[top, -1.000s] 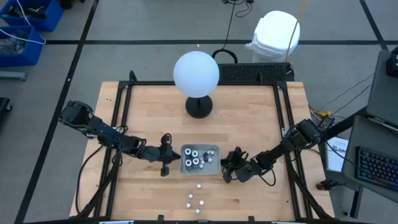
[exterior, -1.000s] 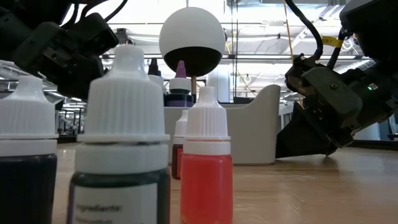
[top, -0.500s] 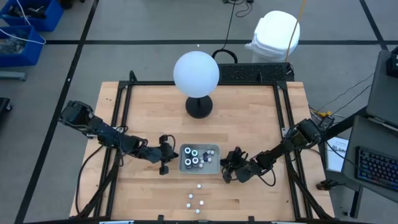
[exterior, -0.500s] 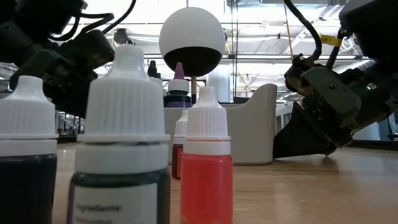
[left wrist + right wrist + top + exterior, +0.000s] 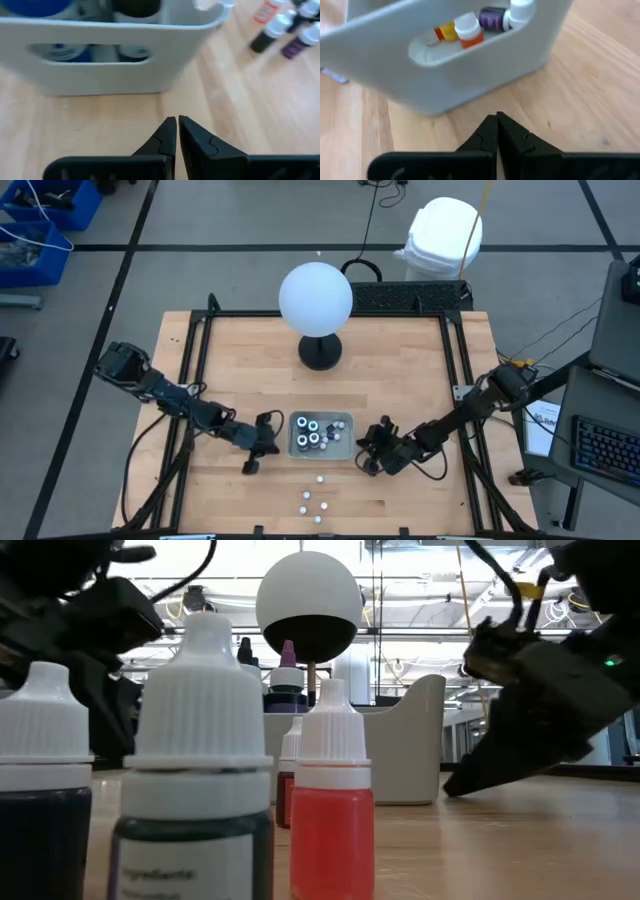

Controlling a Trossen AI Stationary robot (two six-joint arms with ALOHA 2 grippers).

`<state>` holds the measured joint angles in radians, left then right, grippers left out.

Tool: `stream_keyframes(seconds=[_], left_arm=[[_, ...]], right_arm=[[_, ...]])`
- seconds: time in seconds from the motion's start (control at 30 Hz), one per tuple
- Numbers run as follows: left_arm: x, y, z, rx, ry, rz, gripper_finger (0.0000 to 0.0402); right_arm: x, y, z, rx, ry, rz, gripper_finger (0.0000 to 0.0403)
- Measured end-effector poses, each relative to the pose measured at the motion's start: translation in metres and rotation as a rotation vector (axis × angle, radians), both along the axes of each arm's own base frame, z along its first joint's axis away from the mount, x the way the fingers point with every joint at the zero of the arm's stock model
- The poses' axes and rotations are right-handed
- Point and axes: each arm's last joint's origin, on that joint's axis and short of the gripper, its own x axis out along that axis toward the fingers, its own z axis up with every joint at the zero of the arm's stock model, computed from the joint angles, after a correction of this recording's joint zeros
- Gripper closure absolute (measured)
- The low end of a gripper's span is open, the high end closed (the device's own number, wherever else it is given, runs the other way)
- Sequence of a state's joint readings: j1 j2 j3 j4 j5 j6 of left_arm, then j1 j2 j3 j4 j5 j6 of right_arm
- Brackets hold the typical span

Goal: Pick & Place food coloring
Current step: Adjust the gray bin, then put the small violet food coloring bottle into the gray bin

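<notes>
From above, the tray (image 5: pixel 320 434) is sitting at the table's (image 5: pixel 400 360) near middle, holding dark bottles (image 5: pixel 314 432) and a few small ones, while five loose white bottles (image 5: pixel 315 502) are standing on the wood just nearer the table's edge. The left gripper (image 5: pixel 252 463) is lying beside the tray's left end with fingers pressed together and empty; it is sitting lower and farther from the tray than a second earlier, when it was level with it. The right gripper (image 5: pixel 370 465) is resting by the tray's right end, closed on nothing, and has shifted only slightly. The globe (image 5: pixel 315 298) is standing behind the tray. At table height, big caps (image 5: pixel 205 690) and a red bottle (image 5: pixel 331 820) are filling the foreground, cut off below; both arms are showing as dark blurred shapes, now softer-edged than before. In the left wrist view, the closed fingers (image 5: pixel 165 137) are pointing at the tray wall (image 5: pixel 100 65), with loose bottles (image 5: pixel 280 32) blurred beyond. In the right wrist view, the shut fingers (image 5: pixel 487 132) are facing the tray's handle slot (image 5: pixel 470 37), through which orange, yellow and purple bottles are showing.
</notes>
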<state>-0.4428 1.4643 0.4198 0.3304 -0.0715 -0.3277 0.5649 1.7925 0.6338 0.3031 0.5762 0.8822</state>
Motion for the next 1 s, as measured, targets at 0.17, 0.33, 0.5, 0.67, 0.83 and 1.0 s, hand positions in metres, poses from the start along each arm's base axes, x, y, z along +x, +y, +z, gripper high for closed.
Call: stream_keyframes(seconds=[0.17,0.33,0.5,0.67,0.83,1.0], left_arm=[[-0.002,-0.009,0.003,-0.009,-0.046,-0.048,0.0376],[0.001,-0.021,0.013,0.023,-0.14,-0.111,0.0376],[0.009,-0.043,0.035,0.041,-0.225,-0.119,0.0376],[0.005,-0.067,0.051,0.104,-0.326,-0.097,0.0376],[-0.011,-0.086,0.055,0.179,-0.404,0.004,0.0376],[-0.016,-0.097,0.053,0.142,-0.433,0.136,0.0376]], right_arm=[[-0.004,-0.002,0.01,-0.014,0.019,0.003,0.0403],[-0.011,-0.007,0.018,-0.078,0.051,0.014,0.0403],[-0.015,-0.013,0.043,-0.098,0.015,0.025,0.0403],[-0.018,-0.016,0.069,-0.148,-0.041,0.096,0.0403],[-0.021,-0.017,0.083,-0.198,-0.092,0.119,0.0403],[-0.026,-0.01,0.083,-0.256,-0.087,0.18,0.0403]])
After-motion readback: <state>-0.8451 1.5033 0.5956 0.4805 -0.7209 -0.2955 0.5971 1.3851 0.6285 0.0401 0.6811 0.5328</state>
